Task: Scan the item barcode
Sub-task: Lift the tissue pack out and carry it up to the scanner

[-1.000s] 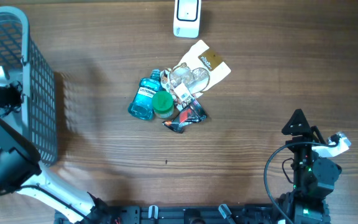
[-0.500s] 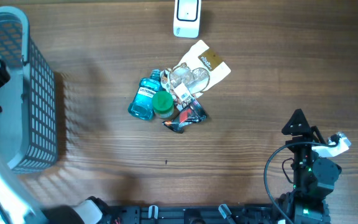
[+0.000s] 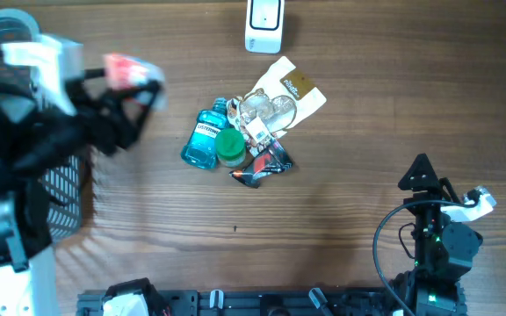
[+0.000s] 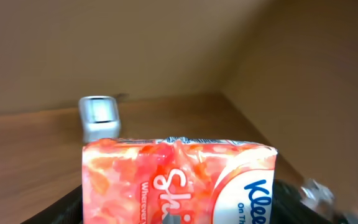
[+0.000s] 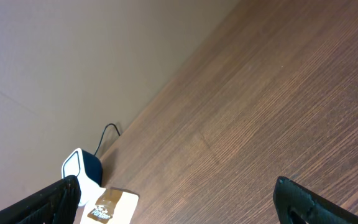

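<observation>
My left fingers [image 4: 289,202] pinch a pink-and-red Kleenex tissue pack [image 4: 178,180] by its two sides. Its printed face fills the lower part of the left wrist view, raised above the wooden surface [image 3: 341,219]. From overhead the pack shows as a red blur at the tip of my blurred left arm, over the left part of the surface, just beside the grey plastic basket [image 3: 68,197]. My right fingers [image 5: 55,196] are spread wide with nothing between them, low near the right front corner of the surface, well apart from everything else. Toward the middle lies a small heap: a blue mouthwash bottle [image 3: 204,140], a green-lidded jar [image 3: 229,147] touching it, a dark snack packet [image 3: 262,165] just in front, and a clear blister pack on a cream card [image 3: 292,88] behind. Farthest back, at the far edge, the white barcode scanner [image 3: 263,22] rests apart from the heap. It appears small and blurred beyond the pack in the left wrist view.
</observation>
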